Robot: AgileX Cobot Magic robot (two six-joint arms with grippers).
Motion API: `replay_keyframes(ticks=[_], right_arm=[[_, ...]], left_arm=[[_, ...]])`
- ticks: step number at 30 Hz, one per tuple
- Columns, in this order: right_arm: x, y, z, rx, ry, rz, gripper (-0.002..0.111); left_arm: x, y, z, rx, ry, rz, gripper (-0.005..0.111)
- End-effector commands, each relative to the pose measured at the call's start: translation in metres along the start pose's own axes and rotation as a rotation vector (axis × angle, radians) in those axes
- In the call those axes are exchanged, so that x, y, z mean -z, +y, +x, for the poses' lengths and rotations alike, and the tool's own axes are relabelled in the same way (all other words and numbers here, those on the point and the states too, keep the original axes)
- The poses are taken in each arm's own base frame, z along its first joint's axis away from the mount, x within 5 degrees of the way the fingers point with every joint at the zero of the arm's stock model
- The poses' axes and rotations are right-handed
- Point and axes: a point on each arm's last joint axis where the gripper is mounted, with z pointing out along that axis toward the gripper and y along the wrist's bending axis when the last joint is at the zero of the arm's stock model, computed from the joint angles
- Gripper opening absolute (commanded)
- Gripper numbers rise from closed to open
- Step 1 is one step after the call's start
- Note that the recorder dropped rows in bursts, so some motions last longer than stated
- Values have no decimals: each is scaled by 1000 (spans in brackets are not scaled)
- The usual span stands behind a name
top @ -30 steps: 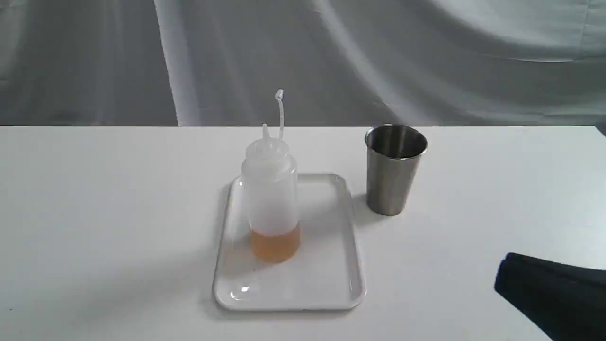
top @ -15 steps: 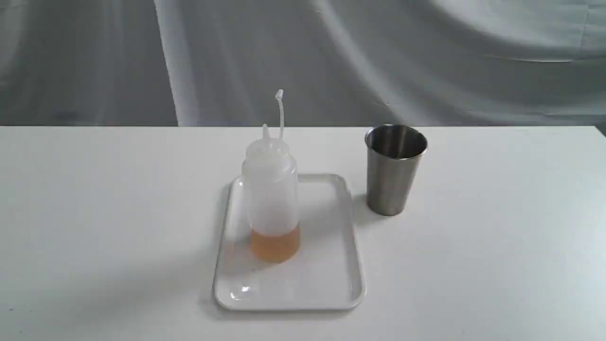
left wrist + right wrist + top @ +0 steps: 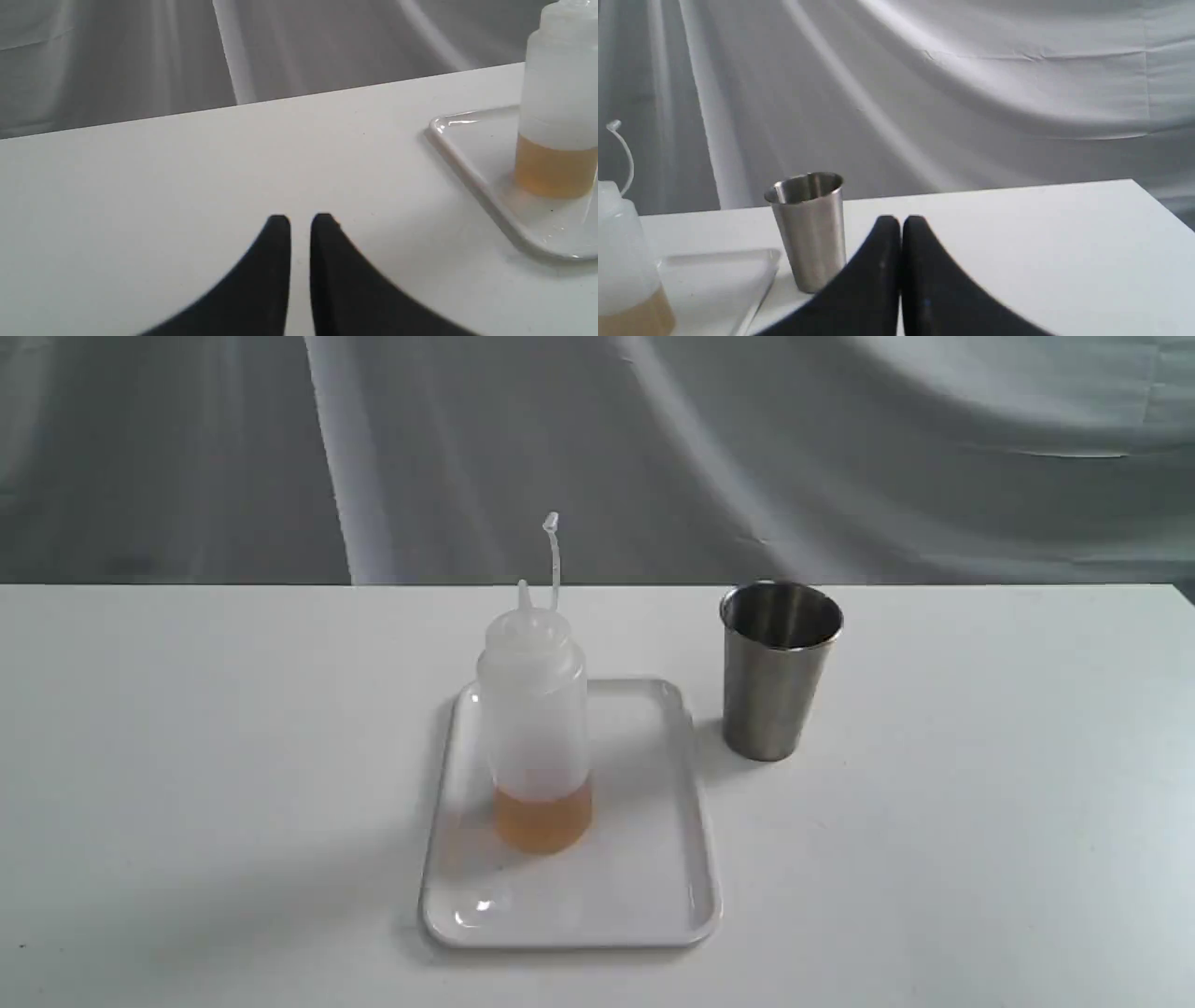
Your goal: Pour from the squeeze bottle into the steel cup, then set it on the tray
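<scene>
The squeeze bottle (image 3: 534, 709) stands upright on the white tray (image 3: 644, 896), amber liquid at its bottom, cap strap sticking up. The steel cup (image 3: 777, 670) stands on the table just right of the tray's far corner. Neither gripper shows in the exterior view. In the left wrist view my left gripper (image 3: 301, 220) is shut and empty over bare table, well apart from the tray (image 3: 467, 158) and bottle (image 3: 558, 116). In the right wrist view my right gripper (image 3: 901, 220) is shut and empty, with the cup (image 3: 809, 228), tray (image 3: 719, 275) and bottle (image 3: 623, 270) beyond it.
A white table (image 3: 187, 756) carries everything. A grey draped cloth (image 3: 840, 457) hangs behind its far edge. The table's right corner (image 3: 1134, 183) shows in the right wrist view.
A dark arm part at the lower right of the exterior view one second ago has withdrawn out of that view. Bottle, cup and tray have not moved.
</scene>
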Motion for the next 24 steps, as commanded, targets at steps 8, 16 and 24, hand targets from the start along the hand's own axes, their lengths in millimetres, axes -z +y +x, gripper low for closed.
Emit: replay_keyframes(ticks=[8,16,24], right_arm=[[4,-5,22,94,233,51,0],[4,-7,23,154,249,66,0],[4,-7,23,154,249,66,0]], left_arm=[[0,0,1,1,-7,2,8],[0,0,1,1,-7,2,8],[0,0,1,1,-7,2,8]])
